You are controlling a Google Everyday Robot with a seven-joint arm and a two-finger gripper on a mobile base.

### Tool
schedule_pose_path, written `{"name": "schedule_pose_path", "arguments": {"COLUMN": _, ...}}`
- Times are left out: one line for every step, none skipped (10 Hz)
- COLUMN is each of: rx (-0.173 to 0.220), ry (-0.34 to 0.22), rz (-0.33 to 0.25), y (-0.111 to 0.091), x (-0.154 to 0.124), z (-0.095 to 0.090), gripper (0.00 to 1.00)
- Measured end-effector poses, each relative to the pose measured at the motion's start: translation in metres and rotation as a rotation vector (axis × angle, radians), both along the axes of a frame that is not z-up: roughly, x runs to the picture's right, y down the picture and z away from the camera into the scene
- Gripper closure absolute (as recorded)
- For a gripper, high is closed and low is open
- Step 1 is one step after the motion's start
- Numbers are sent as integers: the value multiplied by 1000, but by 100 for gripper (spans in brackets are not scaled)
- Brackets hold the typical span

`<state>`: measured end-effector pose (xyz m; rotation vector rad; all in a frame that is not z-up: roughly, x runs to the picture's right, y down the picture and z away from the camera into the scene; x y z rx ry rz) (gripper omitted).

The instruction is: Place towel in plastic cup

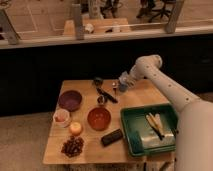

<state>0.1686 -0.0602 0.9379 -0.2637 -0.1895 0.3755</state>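
Observation:
A white plastic cup [61, 118] stands near the left edge of the wooden table [90, 150], with something pale pinkish inside it. I cannot tell whether that is the towel, and I see no towel elsewhere. My gripper [121, 85] is at the far side of the table, right of centre and far from the cup. It hangs low over the tabletop beside a small pale object [114, 85]. The white arm [165, 90] reaches in from the right.
A purple bowl [70, 99], an orange bowl [99, 118], an orange fruit [75, 128], grapes [73, 146] and a black block [112, 137] sit on the table. A black utensil [107, 95] and a small cup [101, 100] lie near the gripper. A green tray [131, 135] holds yellowish items at the right.

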Motion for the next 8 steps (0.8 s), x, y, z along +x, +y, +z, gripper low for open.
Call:
{"name": "schedule_pose_path", "arguments": {"rx": 2, "ry": -11, "rz": 2, "y": -1, "x": -4, "z": 0, "gripper": 20}}
{"name": "schedule_pose_path", "arguments": {"rx": 2, "ry": -18, "rz": 3, "y": -2, "x": -7, "z": -1, "gripper": 20}}
{"name": "schedule_pose_path", "arguments": {"rx": 2, "ry": -25, "rz": 5, "y": -4, "x": -9, "z": -2, "gripper": 20}}
{"name": "schedule_pose_path", "arguments": {"rx": 1, "ry": -30, "rz": 6, "y": -5, "x": -11, "z": -4, "gripper": 20}}
{"name": "schedule_pose_path", "arguments": {"rx": 0, "ry": -34, "rz": 10, "y": -7, "x": -12, "z": -7, "gripper": 20}}
{"name": "schedule_pose_path", "arguments": {"rx": -4, "ry": -41, "rz": 13, "y": -10, "x": -7, "z": -14, "gripper": 20}}
{"name": "schedule_pose_path", "arguments": {"rx": -14, "ry": -51, "rz": 12, "y": -11, "x": -1, "z": -22, "gripper": 20}}
{"name": "schedule_pose_path", "arguments": {"rx": -31, "ry": -74, "rz": 2, "y": -10, "x": 7, "z": -30, "gripper": 20}}
